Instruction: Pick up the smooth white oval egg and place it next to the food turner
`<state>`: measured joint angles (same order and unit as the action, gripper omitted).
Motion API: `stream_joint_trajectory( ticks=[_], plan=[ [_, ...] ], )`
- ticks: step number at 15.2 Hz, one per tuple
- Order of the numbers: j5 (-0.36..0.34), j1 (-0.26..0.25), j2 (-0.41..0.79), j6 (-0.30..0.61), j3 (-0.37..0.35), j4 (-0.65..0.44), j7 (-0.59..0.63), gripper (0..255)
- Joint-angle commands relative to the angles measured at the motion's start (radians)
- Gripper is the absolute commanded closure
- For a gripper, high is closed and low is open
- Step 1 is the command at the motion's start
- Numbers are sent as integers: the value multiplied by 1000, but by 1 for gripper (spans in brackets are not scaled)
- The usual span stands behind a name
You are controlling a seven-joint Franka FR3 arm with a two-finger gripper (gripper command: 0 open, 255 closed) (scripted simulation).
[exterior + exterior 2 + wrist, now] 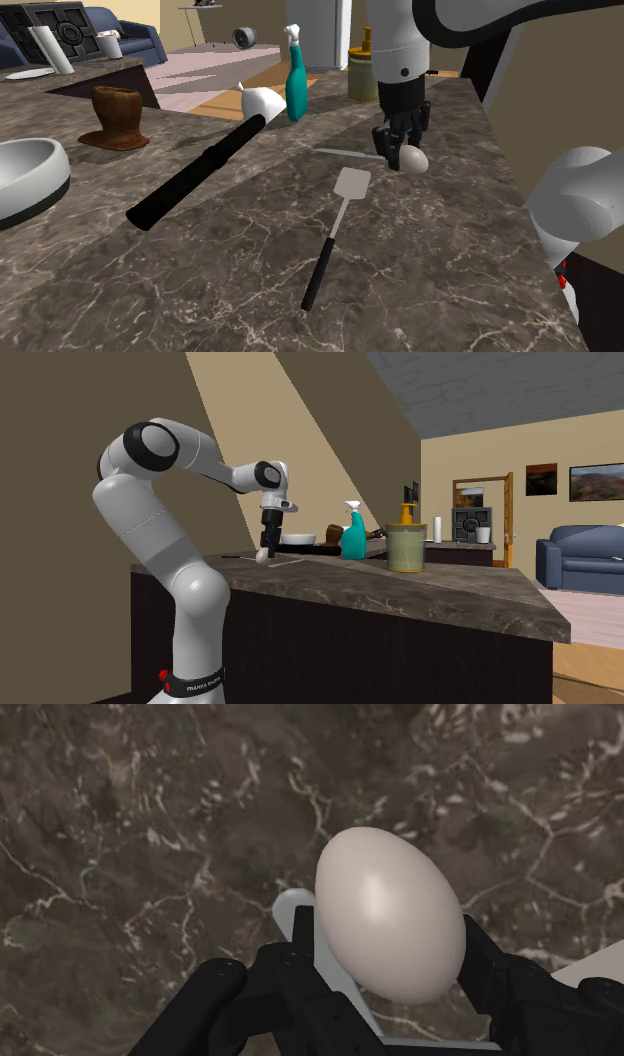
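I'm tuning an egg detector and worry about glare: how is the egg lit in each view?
Wrist view: the egg carries a soft sheen near its middle, nothing blown out; the black fingers clasping it show little detail. Shoulder view: it reads pale against the dark marbled counter, no clear shadow beneath. Second exterior view: a small pale spot under the gripper.

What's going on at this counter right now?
The arm's black gripper is shut on a white egg, holding it low at the dark veined counter. The turner lies flat close by, toward the shoulder view's lower left, its white head nearest the egg. Whether the egg touches the counter cannot be told; the fingers clasp it either way.
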<state>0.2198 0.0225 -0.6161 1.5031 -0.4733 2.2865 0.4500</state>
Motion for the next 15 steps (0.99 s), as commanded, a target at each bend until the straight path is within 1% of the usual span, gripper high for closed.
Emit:
stream_joint_trajectory(
  ticks=[1, 3, 4, 9, 13, 15],
  plan=[
    [0, 0, 0, 0, 0, 0, 0, 255],
    [0, 0, 0, 0, 0, 0, 0, 255],
    [0, 0, 0, 0, 0, 0, 0, 0],
    [0, 0, 0, 0, 0, 0, 0, 0],
    [-22, 17, 51, -109, 7, -160, 15, 0],
    [-22, 17, 51, -109, 7, -160, 15, 0]
  ],
)
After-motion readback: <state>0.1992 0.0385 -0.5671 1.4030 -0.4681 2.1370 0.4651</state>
